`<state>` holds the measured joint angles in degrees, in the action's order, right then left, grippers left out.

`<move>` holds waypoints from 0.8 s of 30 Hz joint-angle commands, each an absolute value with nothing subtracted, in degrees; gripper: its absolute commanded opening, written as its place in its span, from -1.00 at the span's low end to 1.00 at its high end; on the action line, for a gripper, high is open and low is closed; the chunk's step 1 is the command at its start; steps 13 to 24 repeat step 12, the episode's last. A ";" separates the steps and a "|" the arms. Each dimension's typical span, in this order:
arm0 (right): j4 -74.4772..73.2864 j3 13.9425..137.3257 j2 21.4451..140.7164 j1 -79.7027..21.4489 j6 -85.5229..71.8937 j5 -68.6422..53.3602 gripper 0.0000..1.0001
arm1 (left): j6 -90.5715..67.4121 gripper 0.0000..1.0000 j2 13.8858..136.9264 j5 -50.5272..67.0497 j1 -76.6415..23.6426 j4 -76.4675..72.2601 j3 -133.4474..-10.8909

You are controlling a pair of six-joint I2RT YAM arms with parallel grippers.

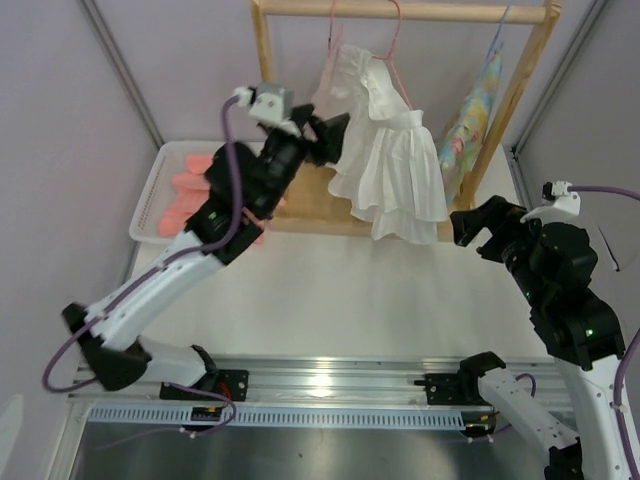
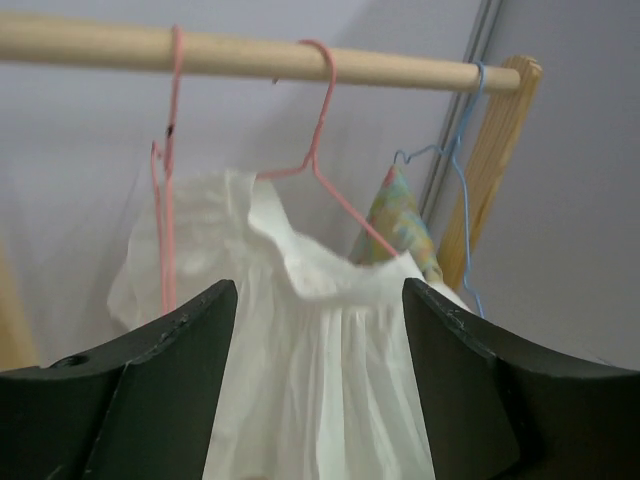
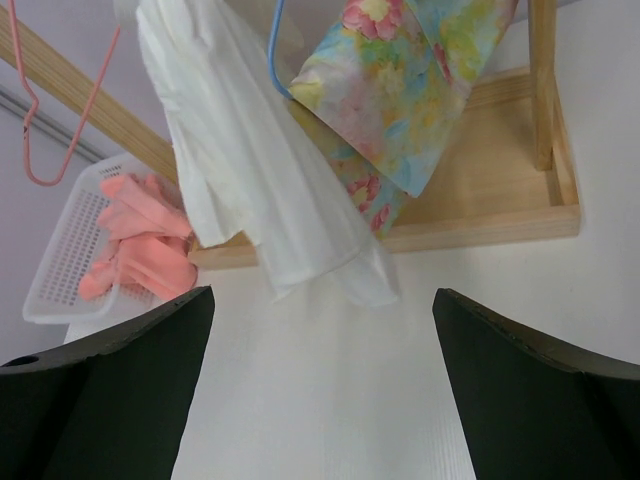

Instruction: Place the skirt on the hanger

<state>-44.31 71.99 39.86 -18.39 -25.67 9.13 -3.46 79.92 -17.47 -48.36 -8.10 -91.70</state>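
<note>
The white ruffled skirt hangs from the wooden rail on the pink wire hanger. In the left wrist view the hanger's arm runs into the gathered waist of the skirt. My left gripper is open at the skirt's left edge, jaws wide apart with the fabric showing between them and nothing clamped. My right gripper is open and empty, high over the table to the right of the skirt's hem; its midpoint shows in the right wrist view.
A second pink hanger hangs left of the skirt. A light blue hanger carries the yellow floral cloth at the right. The wooden rack stands at the back. A white basket with salmon-pink clothes sits at the left.
</note>
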 commanded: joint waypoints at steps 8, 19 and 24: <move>-43.07 72.07 42.72 -18.19 -23.56 10.28 0.99 | -19.16 0.45 44.49 -24.87 -51.15 13.61 -59.25; -43.68 72.69 42.98 -18.19 -24.61 10.37 0.99 | -18.99 0.45 41.40 -25.31 -51.15 20.90 -59.15; -43.68 72.69 42.98 -18.19 -24.61 10.37 0.99 | -18.99 0.45 41.40 -25.31 -51.15 20.90 -59.15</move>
